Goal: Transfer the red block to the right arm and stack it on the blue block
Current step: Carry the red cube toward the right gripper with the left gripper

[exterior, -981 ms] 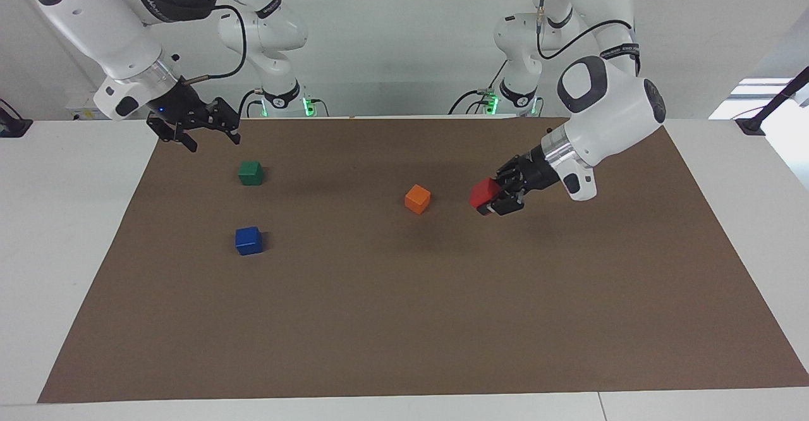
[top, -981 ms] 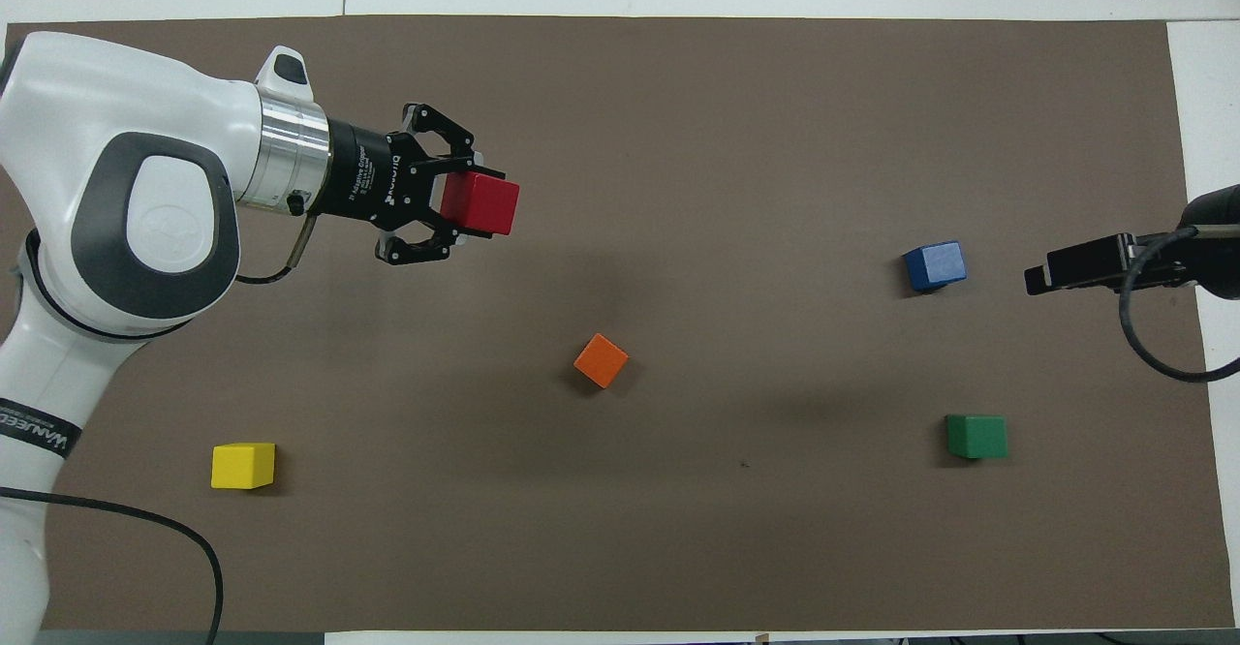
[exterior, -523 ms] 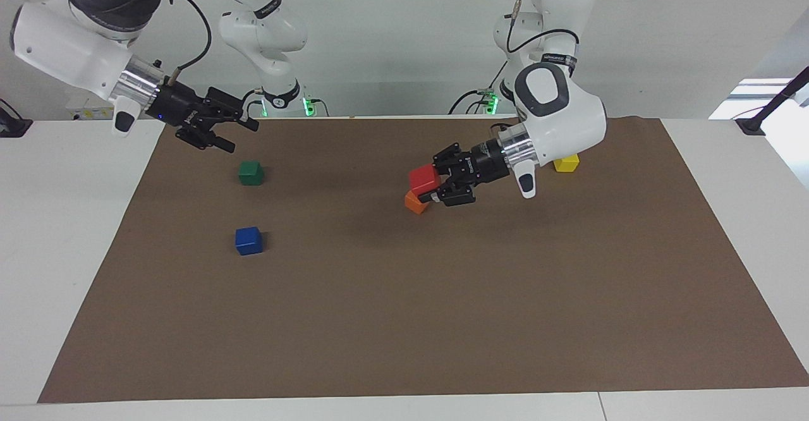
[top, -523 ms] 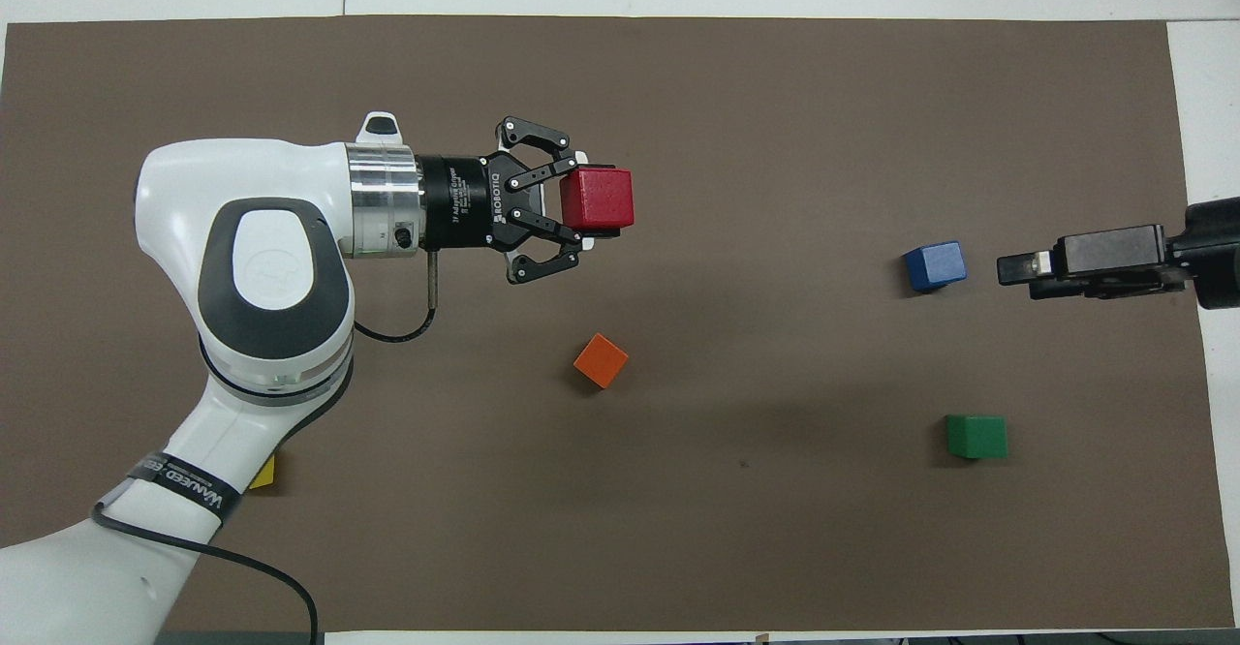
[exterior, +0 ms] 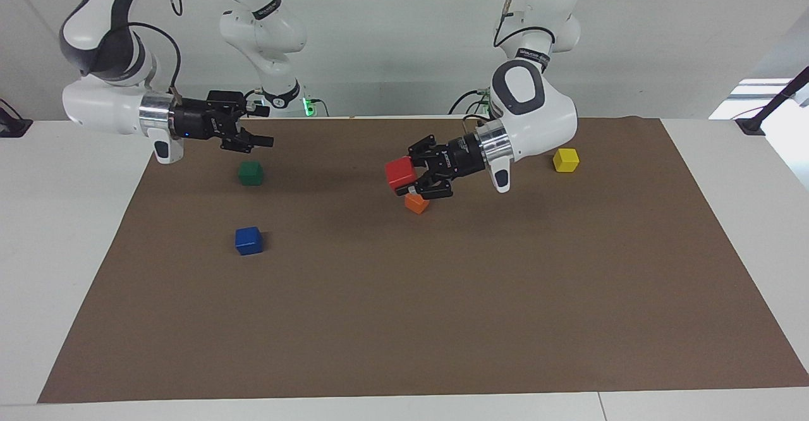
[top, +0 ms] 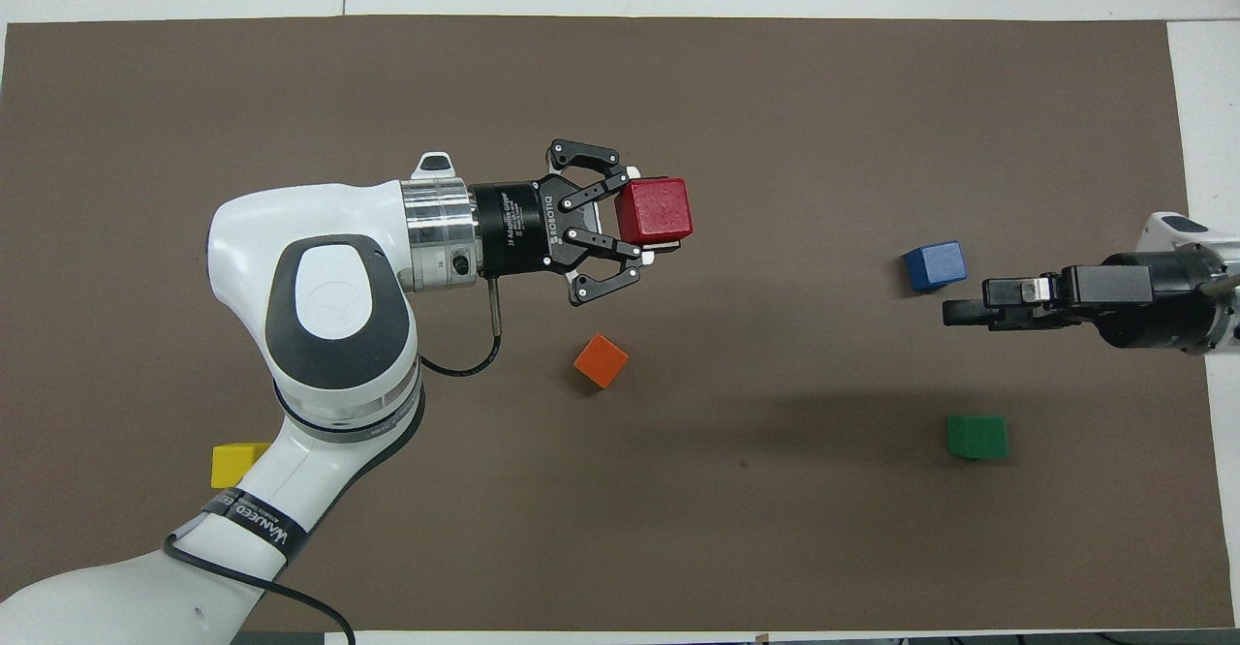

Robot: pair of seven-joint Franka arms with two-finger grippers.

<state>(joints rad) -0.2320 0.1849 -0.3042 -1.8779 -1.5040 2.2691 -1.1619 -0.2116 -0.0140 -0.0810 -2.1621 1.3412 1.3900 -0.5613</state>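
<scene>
Matte brown mat (exterior: 442, 320); left tool (exterior: 409, 177) grips smooth red cube (exterior: 400, 174).

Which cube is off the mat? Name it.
The red block, clamped in the left gripper above the mat; the orange, blue, green and yellow cubes all rest on it.

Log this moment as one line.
left gripper: shut on red block, over the mat | right gripper: open, empty, near blue block in the overhead view | blue block: bare

We look steeply down on the brown mat (top: 775, 548) from above the robots, and face them across it.
</scene>
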